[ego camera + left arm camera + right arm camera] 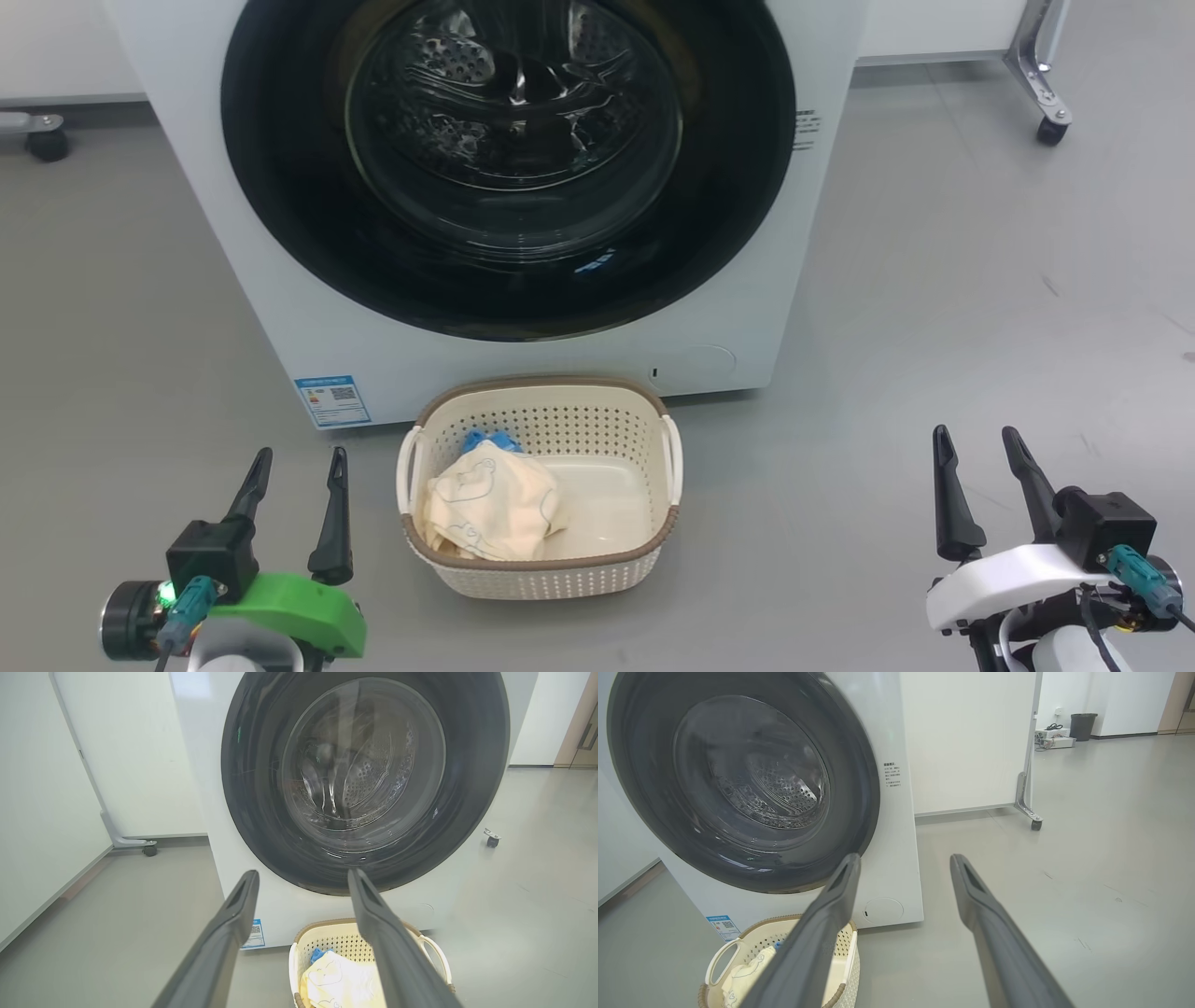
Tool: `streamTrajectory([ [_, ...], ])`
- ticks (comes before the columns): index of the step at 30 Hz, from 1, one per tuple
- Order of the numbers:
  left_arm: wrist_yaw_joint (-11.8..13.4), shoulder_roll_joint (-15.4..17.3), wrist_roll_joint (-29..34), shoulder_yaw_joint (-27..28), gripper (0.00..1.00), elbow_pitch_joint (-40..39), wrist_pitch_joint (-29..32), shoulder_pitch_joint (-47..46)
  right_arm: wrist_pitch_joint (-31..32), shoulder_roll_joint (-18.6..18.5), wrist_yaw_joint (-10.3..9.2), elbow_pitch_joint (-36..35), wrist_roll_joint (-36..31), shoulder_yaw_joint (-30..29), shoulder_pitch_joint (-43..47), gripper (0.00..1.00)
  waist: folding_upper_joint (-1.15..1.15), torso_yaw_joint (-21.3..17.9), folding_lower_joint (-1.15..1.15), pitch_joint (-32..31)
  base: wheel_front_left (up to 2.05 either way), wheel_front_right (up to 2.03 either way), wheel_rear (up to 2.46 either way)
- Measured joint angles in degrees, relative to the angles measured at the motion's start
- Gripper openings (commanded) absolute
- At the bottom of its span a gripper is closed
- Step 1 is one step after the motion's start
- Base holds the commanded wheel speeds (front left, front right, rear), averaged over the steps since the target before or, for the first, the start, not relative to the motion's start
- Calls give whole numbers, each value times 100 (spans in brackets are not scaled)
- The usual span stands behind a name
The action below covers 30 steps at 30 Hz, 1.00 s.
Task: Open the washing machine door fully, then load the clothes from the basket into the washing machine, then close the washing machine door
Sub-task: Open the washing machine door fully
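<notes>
**Head view:** the washing machine door (509,159) sits shut, flush in the white front of the washing machine (280,317). Just before it on the floor (934,280) stands the basket (551,579), with the clothes (490,504) heaped in its left half. The left claw (302,453) and right claw (976,434) hover low on either side of the basket, well apart from it. Each has its fingers spread and empty.

**Left wrist view:** the left claw (303,871) points at the door's lower rim, with the basket below its right finger.

**Right wrist view:** the right claw (906,856) aims past the machine's right edge at bare floor, with the door off to its left.

Opening the door looks like the step in hand. No handle or recess shows clearly on the glossy rim, so the latch side should be found first. One finger hooked behind that edge would likely serve better than a pinch on the slick rim. The pull should follow the hinge's arc, not run straight back. The idle claw should stay clear of the swing, and so should the basket.
</notes>
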Motion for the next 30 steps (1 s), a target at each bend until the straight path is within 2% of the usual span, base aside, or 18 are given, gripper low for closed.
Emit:
streamTrajectory([
  [18, -73, -48, 56, 45, 100, -63, 0, -20, 0, 32, 42, 0, -41, -104, 0, 100, 0, -18, 0, 49, 92, 92, -184],
  [30, -85, -69, 74, 93, 100, -58, 0, -20, 0, 42, 76, 3, -52, -138, -1, 100, 0, 3, 0, 85, 68, 68, -135],
])
